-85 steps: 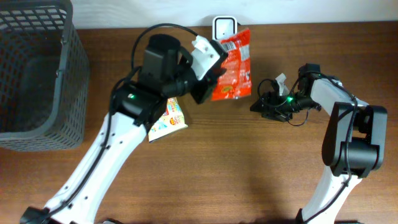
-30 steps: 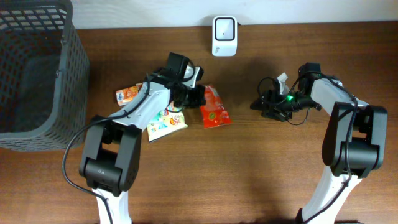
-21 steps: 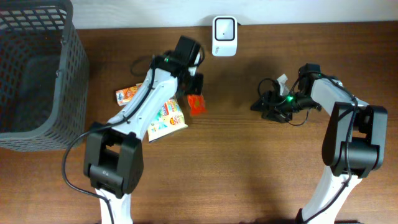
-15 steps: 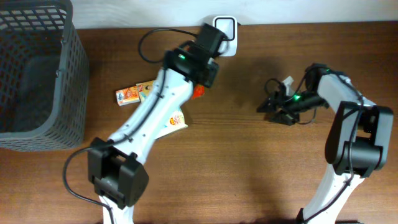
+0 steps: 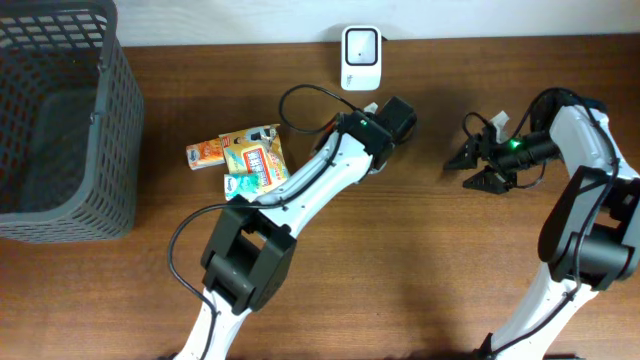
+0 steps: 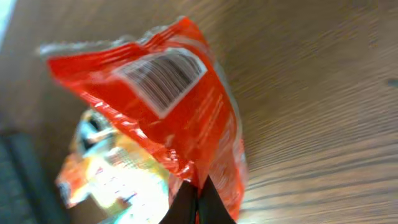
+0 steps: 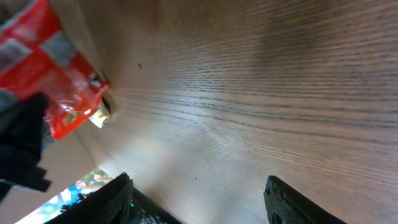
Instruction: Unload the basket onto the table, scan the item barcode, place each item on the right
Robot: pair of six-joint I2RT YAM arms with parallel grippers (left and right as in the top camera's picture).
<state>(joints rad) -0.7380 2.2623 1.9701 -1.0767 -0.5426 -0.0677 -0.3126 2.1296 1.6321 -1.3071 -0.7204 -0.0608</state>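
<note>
Visibly, the glossy red pouch (image 6: 180,124) crinkles.

The red snack packet (image 6: 205,124) was crumpled and glossy, pinched at one edge in the closed left gripper (image 6: 198,198). Its white barcode panel (image 6: 163,74) lay near the far end, facing the wrist camera. The white scanner (image 5: 360,45) stood at the back edge of the table (image 5: 400,250), close by.
</note>
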